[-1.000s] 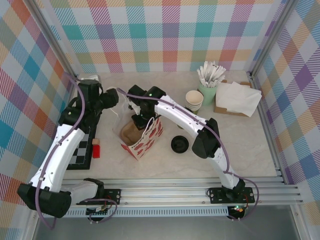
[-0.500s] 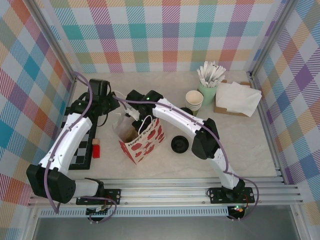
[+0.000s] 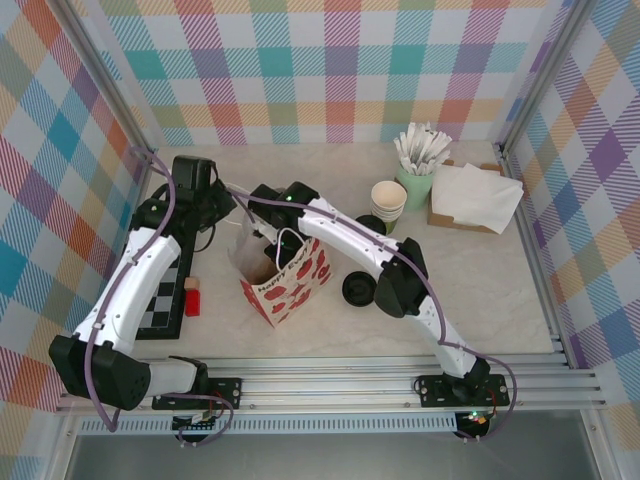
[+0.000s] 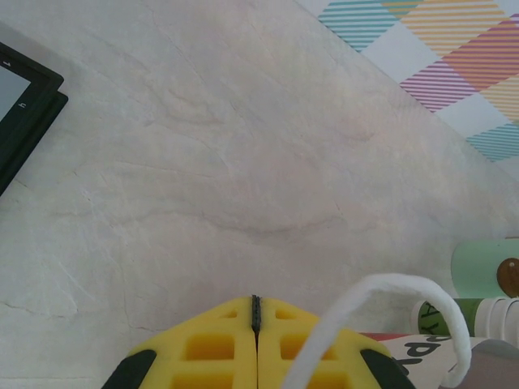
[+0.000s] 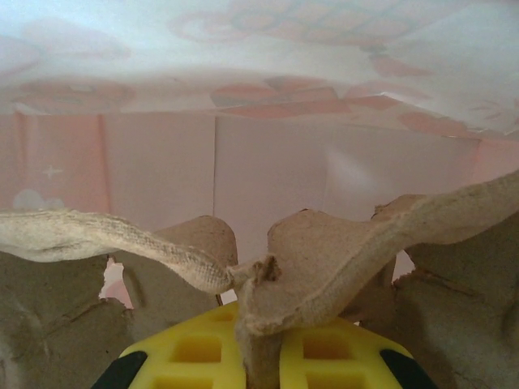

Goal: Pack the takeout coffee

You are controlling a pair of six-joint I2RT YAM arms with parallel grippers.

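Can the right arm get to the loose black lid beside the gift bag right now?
Probably not straight away: the right gripper is inside the gift bag, shut on the cardboard carrier. The loose black lid lies uncovered beside the bag, so it looks reachable after letting go and lifting out.

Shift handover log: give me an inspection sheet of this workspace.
Surface: pale marbled tabletop, no spills.
Job's things: white paper gift bag with red prints upright, brown pulp cup carrier inside; round black lid right of it, another dark top beside the stacked cream-rimmed cups, half-hidden; which caps the green cup, cannot tell.
Clutter: those cups, mint cup of white sticks, white napkins, black chequered board, red block.
Grippers: left tool shut by the bag's handle; right tool shut on the carrier.
Cables: purple cables along both arms.
Surroundings: plaid walls.
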